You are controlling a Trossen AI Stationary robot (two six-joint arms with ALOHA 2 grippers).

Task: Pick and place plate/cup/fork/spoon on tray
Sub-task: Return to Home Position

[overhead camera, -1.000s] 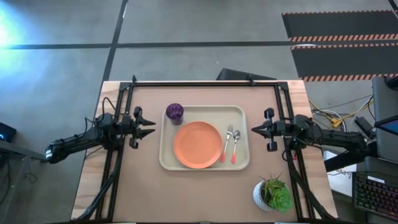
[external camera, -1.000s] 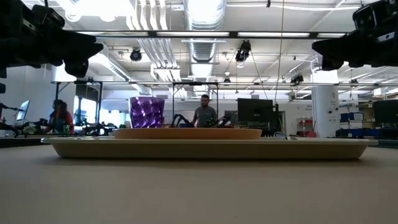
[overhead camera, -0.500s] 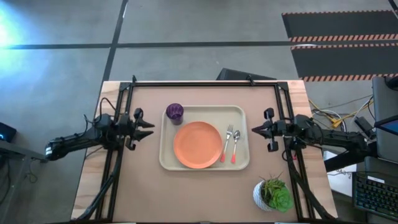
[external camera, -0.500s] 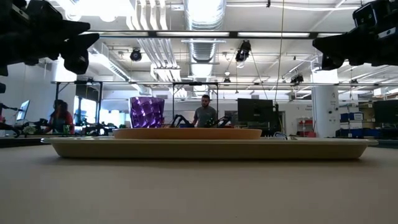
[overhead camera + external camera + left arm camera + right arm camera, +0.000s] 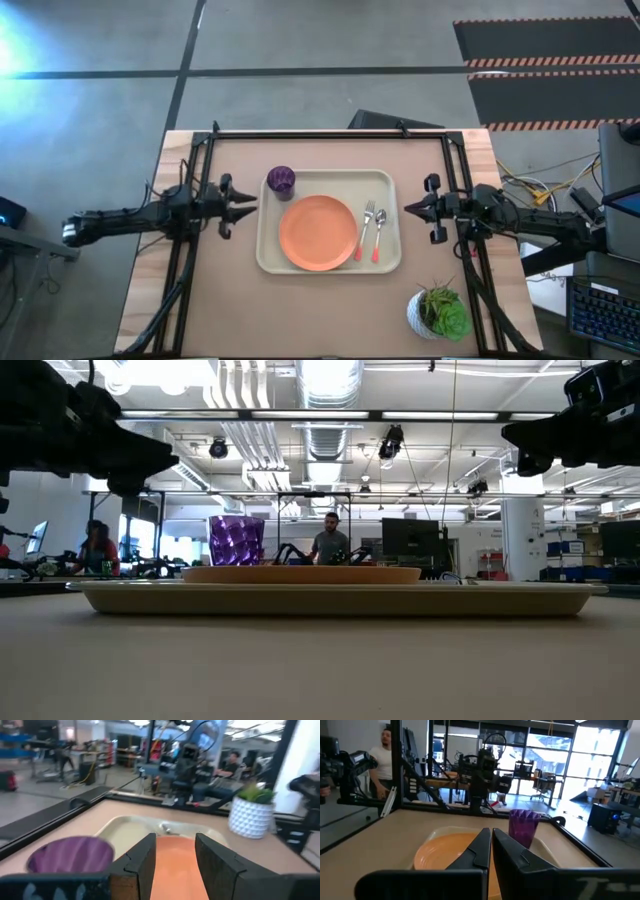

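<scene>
Fork (image 5: 366, 226) and spoon (image 5: 379, 232) | hidden behind tray (image 5: 330, 598) rim in low view

My table (image 5: 320, 300) has a tan mat over light wood edges. Directly on it I see the tray (image 5: 270, 262) sitting near the centre, and a white pot with a green plant (image 5: 438, 312) near the front right corner.

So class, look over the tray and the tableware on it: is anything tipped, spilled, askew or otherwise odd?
Nothing stands out. The orange plate lies flat mid-tray, the purple cup stands upright in a corner of it, and the fork and spoon lie side by side beside the plate. Both grippers, left and right, wait off the tray's ends.
</scene>
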